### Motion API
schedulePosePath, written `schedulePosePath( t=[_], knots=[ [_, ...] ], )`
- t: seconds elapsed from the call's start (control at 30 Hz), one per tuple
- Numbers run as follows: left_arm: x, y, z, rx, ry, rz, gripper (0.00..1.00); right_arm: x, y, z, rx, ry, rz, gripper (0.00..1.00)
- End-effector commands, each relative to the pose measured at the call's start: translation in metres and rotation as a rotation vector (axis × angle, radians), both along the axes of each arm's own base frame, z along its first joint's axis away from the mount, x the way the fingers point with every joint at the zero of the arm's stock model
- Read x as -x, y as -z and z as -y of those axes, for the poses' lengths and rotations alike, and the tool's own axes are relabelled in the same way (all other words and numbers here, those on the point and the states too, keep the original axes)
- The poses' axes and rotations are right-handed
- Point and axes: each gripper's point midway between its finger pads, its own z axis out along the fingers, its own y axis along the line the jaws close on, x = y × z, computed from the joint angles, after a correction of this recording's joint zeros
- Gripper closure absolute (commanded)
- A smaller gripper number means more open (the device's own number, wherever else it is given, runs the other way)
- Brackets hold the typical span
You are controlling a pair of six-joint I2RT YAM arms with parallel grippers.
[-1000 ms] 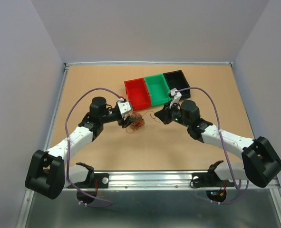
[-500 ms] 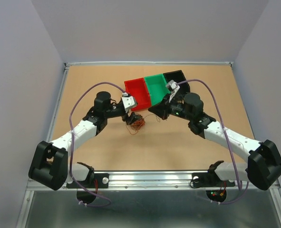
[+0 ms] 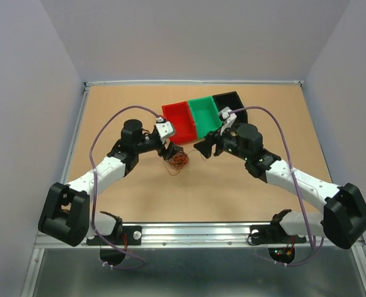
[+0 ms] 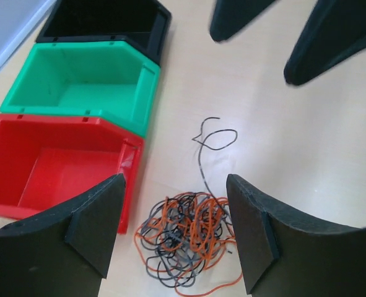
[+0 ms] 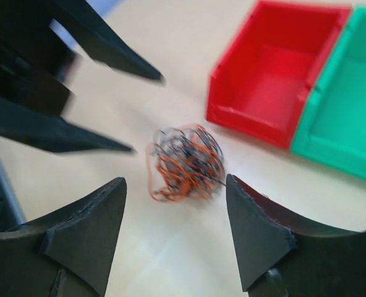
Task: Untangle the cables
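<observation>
Left wrist view, your left end effector open over the cables, orange-and-black tangle on the tabletop just beside the red bin, your right end effector open, empty.

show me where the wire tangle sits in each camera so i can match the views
Top view: the wire tangle lies mid-table, just in front of the red bin.
Left wrist: the wire tangle is at bottom centre, with the red bin to its left.
Right wrist: the wire tangle is in the middle, slightly blurred, with the red bin at upper right.
Shared landmark: the red bin, the bin nearest the tangle.
</observation>
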Motion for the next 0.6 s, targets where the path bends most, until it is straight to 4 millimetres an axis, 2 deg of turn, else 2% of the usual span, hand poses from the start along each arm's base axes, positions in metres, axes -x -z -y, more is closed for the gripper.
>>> schedulePosePath(
  t=[0.0, 0.03, 0.13, 0.37, 0.47, 0.57],
  knots=[
    [-0.020, -0.029, -0.026, 0.074, -0.091, 0.045, 0.21, -0.024, 0.053, 0.024, 0.154, 0.168, -0.021, 0.26],
    [-0.028, -0.033, -0.037, 0.088, -0.128, 0.041, 0.21, -0.029, 0.063, 0.024, 0.188, 0.168, -0.022, 0.23],
    [-0.031, -0.038, -0.045, 0.120, -0.132, 0.020, 0.20, -0.029, 0.075, 0.010, 0.220, 0.086, -0.024, 0.22],
    [-0.026, -0.037, -0.045, 0.111, -0.110, 0.041, 0.19, -0.050, 0.115, -0.004, 0.367, 0.011, -0.007, 0.17],
    [-0.020, -0.037, -0.043, 0.109, -0.079, 0.051, 0.18, -0.056, 0.128, -0.013, 0.397, -0.034, -0.011, 0.20],
    [-0.019, -0.038, -0.041, 0.108, -0.061, 0.057, 0.18, -0.059, 0.129, -0.021, 0.393, -0.067, -0.005, 0.27]
  ],
)
